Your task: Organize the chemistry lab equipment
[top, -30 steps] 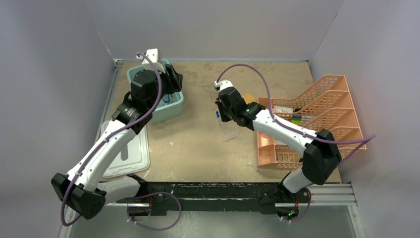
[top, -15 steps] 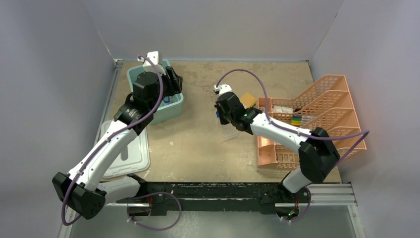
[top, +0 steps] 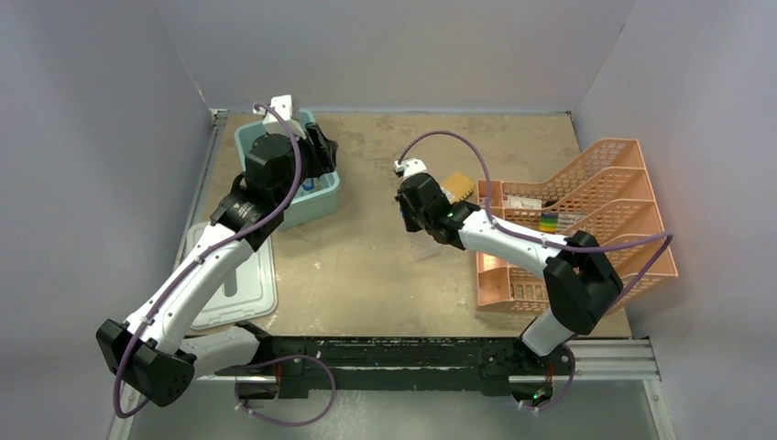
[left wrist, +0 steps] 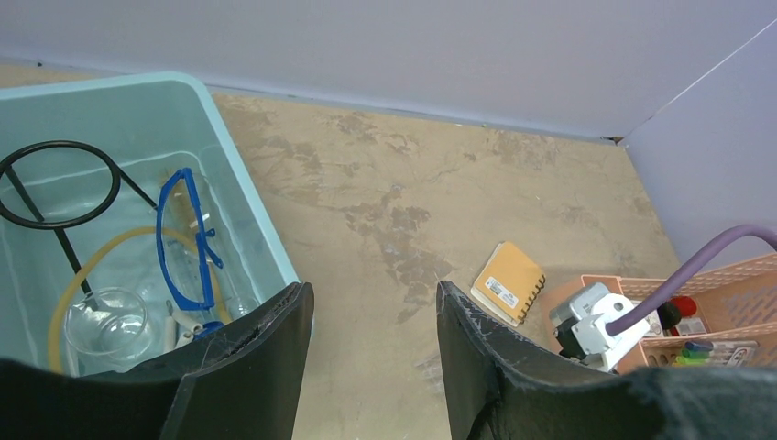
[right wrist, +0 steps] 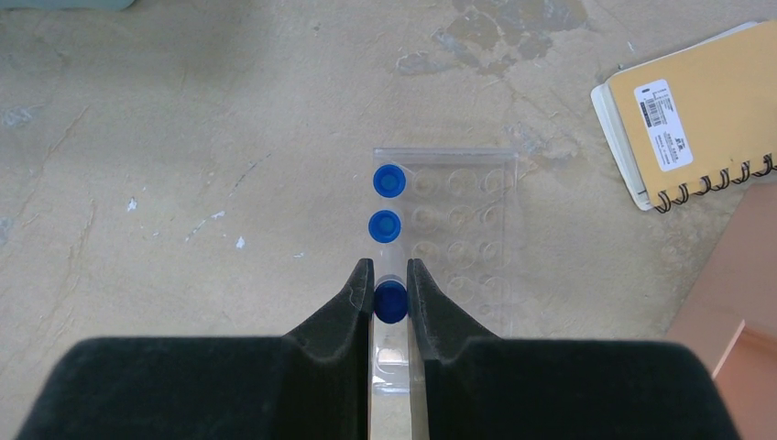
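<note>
My right gripper (right wrist: 390, 271) is shut on a blue-capped tube (right wrist: 391, 303) standing in the near left hole of a clear rack (right wrist: 467, 247). Two more blue-capped tubes (right wrist: 388, 181) stand in the rack's left column beyond it. In the top view the right gripper (top: 410, 216) covers the rack. My left gripper (left wrist: 371, 298) hangs open and empty above the teal tub's right side. In the tub lie a black wire ring tripod (left wrist: 60, 183), blue-framed goggles (left wrist: 179, 238), amber tubing (left wrist: 82, 266) and a small beaker (left wrist: 105, 321).
A yellow spiral notebook (right wrist: 687, 110) lies on the table just right of the rack. The orange tiered mesh tray (top: 596, 211) stands at the right. The tub's white lid (top: 238, 280) lies at the near left, by the left arm.
The right arm has come down a little over the rack, so the blue caps no longer show in the top view. The left arm has barely moved.
</note>
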